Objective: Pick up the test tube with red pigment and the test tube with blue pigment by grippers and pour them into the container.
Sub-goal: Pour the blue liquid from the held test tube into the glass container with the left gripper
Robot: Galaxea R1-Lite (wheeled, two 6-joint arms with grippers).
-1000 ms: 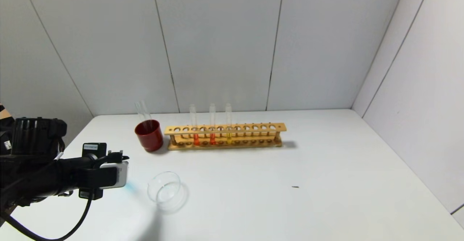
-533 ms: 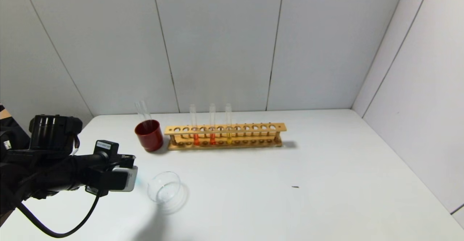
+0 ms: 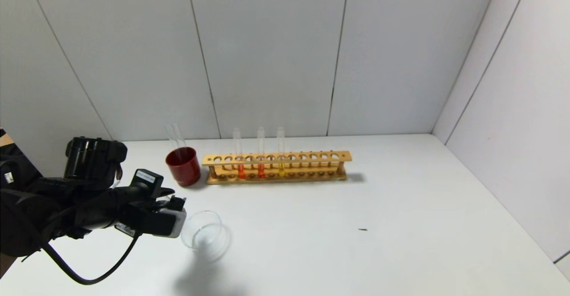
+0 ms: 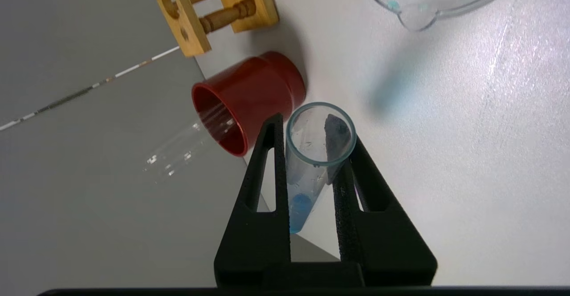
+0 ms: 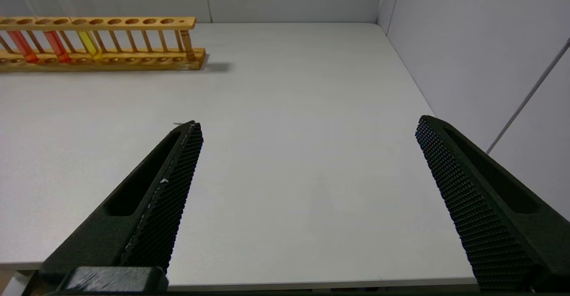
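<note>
My left gripper (image 4: 311, 129) is shut on the test tube with blue pigment (image 4: 307, 176), a clear tube with a little blue liquid at its round end. In the head view the left gripper (image 3: 171, 218) is just left of the container (image 3: 202, 233), a shallow clear glass dish. The dish rim and pour lip (image 4: 416, 18) hold a few blue drops. The test tube with red pigment (image 3: 240, 164) stands in the wooden rack (image 3: 311, 158), with light orange-red liquid. My right gripper (image 5: 307, 124) is open and empty above the near right table; it is out of the head view.
A dark red cup (image 3: 183, 166) with plain clear tubes stands left of the rack. A deeper red tube (image 3: 261, 164) and a yellow tube (image 3: 281, 162) stand in the rack too. A small dark speck (image 3: 363, 229) lies on the white table. Grey walls close the back and right.
My left arm has moved right and forward with the blue tube, from a little left of the dish to right beside its left rim.
</note>
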